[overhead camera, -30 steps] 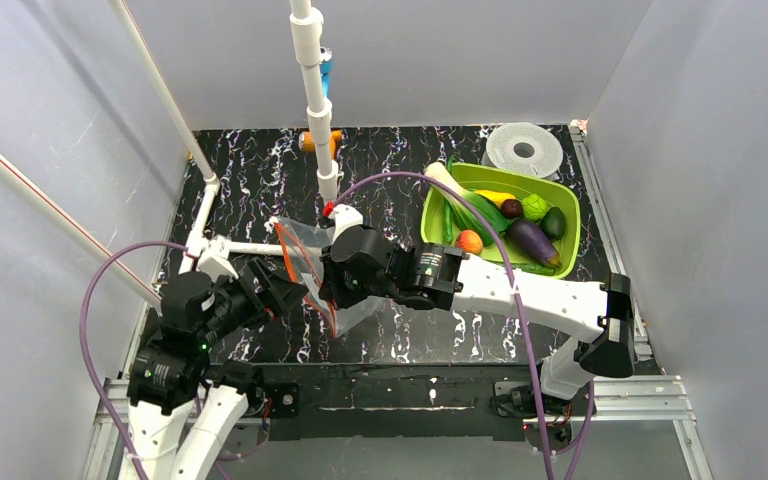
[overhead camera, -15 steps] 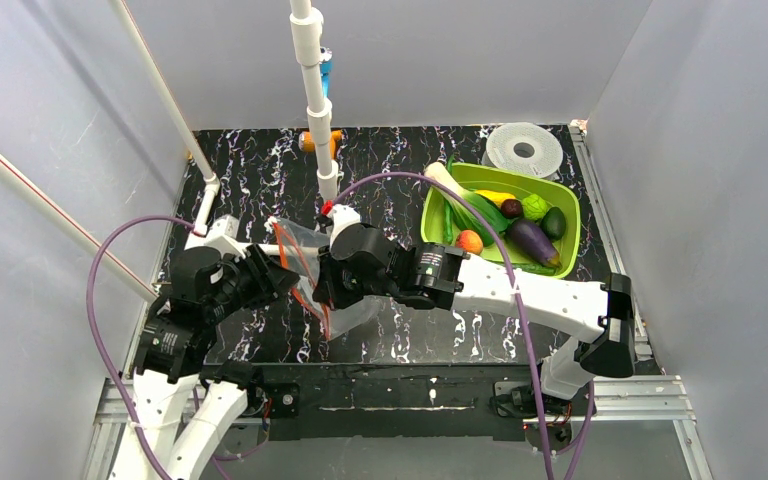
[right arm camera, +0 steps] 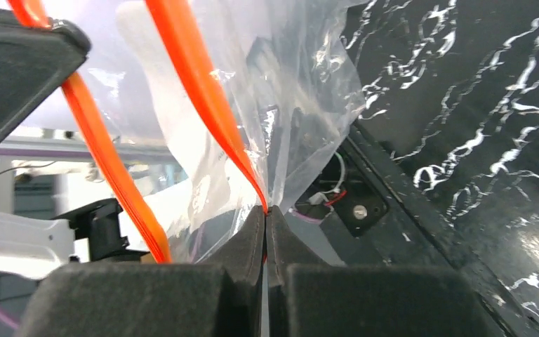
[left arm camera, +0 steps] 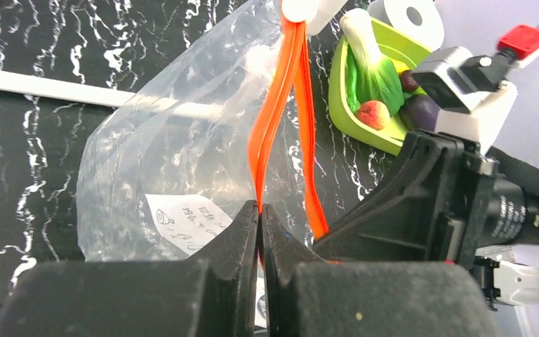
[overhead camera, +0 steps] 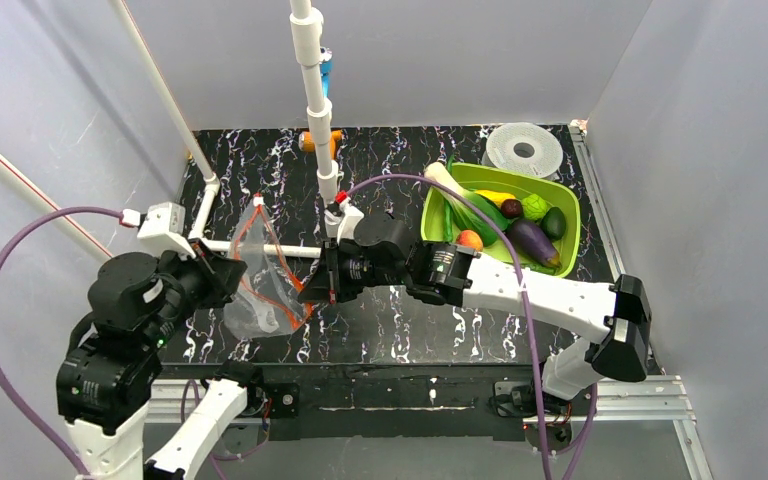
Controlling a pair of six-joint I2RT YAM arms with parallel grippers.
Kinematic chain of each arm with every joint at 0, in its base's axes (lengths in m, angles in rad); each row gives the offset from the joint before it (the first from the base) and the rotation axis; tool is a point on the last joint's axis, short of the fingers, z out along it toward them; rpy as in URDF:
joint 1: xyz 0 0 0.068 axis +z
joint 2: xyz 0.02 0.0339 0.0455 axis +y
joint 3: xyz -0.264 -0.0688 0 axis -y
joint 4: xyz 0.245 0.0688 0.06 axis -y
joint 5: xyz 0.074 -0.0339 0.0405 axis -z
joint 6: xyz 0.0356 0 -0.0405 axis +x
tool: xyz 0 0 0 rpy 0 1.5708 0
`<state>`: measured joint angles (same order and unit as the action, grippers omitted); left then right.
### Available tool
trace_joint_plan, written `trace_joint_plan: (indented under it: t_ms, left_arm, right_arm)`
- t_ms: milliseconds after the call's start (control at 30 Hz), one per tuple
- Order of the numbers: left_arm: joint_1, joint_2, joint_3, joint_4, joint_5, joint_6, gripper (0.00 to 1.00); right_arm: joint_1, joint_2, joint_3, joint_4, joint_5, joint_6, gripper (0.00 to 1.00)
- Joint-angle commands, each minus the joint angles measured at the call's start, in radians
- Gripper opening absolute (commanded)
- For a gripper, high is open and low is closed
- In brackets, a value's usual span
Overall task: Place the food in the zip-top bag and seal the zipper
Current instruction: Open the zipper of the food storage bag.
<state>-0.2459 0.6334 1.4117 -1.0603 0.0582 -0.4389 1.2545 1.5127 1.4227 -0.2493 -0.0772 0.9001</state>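
Note:
The clear zip-top bag [overhead camera: 258, 300] hangs lifted between my two arms, left of the table's middle. Its red-orange zipper [overhead camera: 282, 258] is parted into two strips. My left gripper [left arm camera: 260, 208] is shut on one zipper [left arm camera: 281, 91] strip, above the bag's white label [left arm camera: 186, 221]. My right gripper [right arm camera: 266, 209] is shut on the other zipper [right arm camera: 196, 91] strip. The food lies in the lime-green tray [overhead camera: 520, 173] at the back right: an orange-red peach [overhead camera: 470, 240], a purple plum [overhead camera: 511, 208], a leafy ball [overhead camera: 534, 207] and an avocado [overhead camera: 554, 222].
A white pipe frame [overhead camera: 315, 90] rises from the table behind the bag, with a horizontal bar [overhead camera: 260, 247] just behind it. A white spool [overhead camera: 524, 150] sits behind the tray. Grey walls enclose the table on three sides.
My left gripper has closed on the zipper strip, and the left arm has pulled up and to the left. The bag moved left with it and its mouth has spread. The right gripper stayed shut.

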Motion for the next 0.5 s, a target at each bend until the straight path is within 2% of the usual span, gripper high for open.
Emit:
trace_joint_plan:
  t_ms: [0,100,267,367,467]
  left_arm:
    - [-0.001,0.082,0.041,-0.159,-0.019,0.081,0.0]
    - [-0.001,0.118,-0.109,-0.106,0.06,0.089,0.0]
    - [-0.003,0.138,-0.339,0.071,0.164,0.143,0.0]
    - [-0.003,0.125,-0.392,0.163,0.234,0.187,0.0]
    - [-0.004,0.118,-0.422,0.243,0.311,0.228,0.0]
  right_arm:
    - [-0.034,-0.02,-0.067,0.222,-0.175,0.121,0.01]
    - [-0.067,-0.019,-0.158,0.278,-0.196,0.154,0.01]
    - [-0.136,-0.032,-0.443,0.385,-0.196,0.167,0.01]
    - [-0.152,-0.057,-0.54,0.316,-0.111,0.123,0.01]
    - [-0.153,-0.091,-0.56,0.196,-0.035,0.066,0.01]
